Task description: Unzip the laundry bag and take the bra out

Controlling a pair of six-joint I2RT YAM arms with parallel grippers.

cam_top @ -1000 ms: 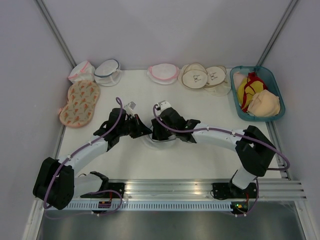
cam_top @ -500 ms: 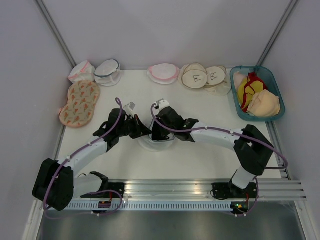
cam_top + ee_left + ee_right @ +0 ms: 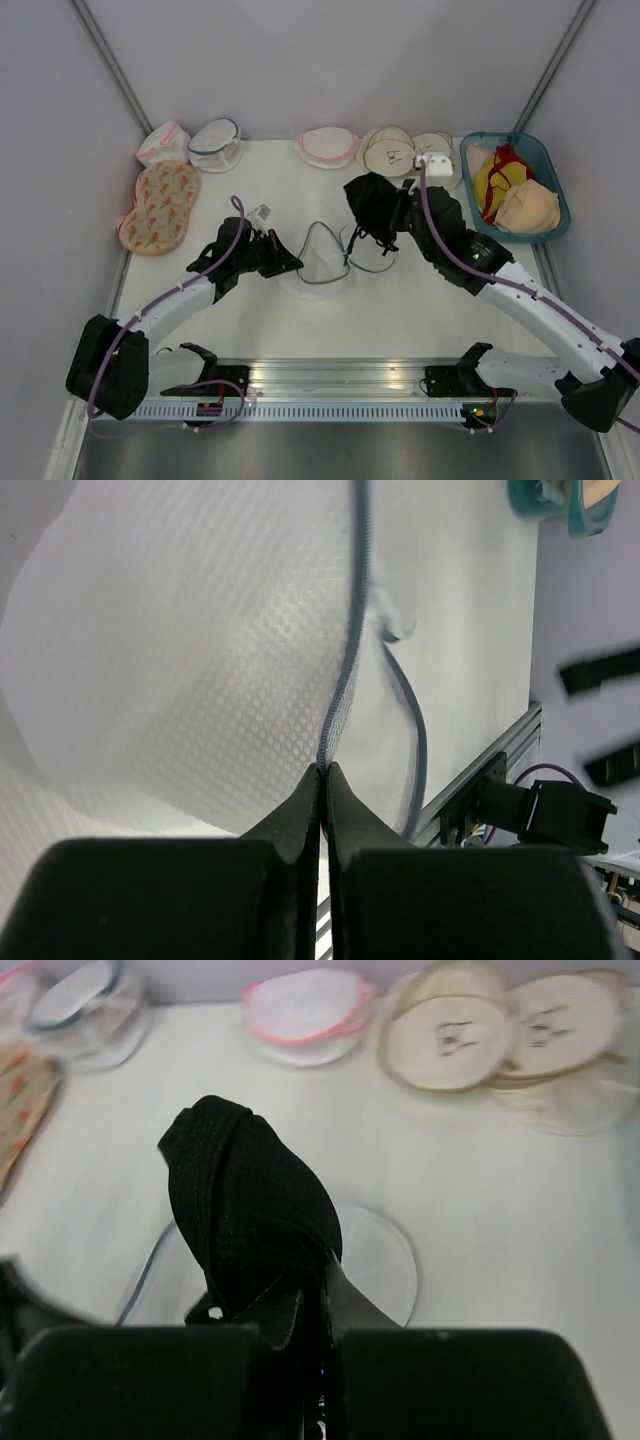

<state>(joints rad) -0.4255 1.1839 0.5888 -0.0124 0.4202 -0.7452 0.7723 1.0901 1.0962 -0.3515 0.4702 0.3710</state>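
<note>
Mid-table | left gripper [image 3: 322,772] pinching laundry bag [image 3: 180,660] rim | right gripper [image 3: 312,1295] holding bra [image 3: 250,1190] (black) aloft

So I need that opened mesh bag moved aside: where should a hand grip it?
Grip the blue-grey zipper trim on the open rim of the laundry bag, coming from its left, as the left hand does. The trim stands up as a thin edge, while the mesh looks limp.
</note>
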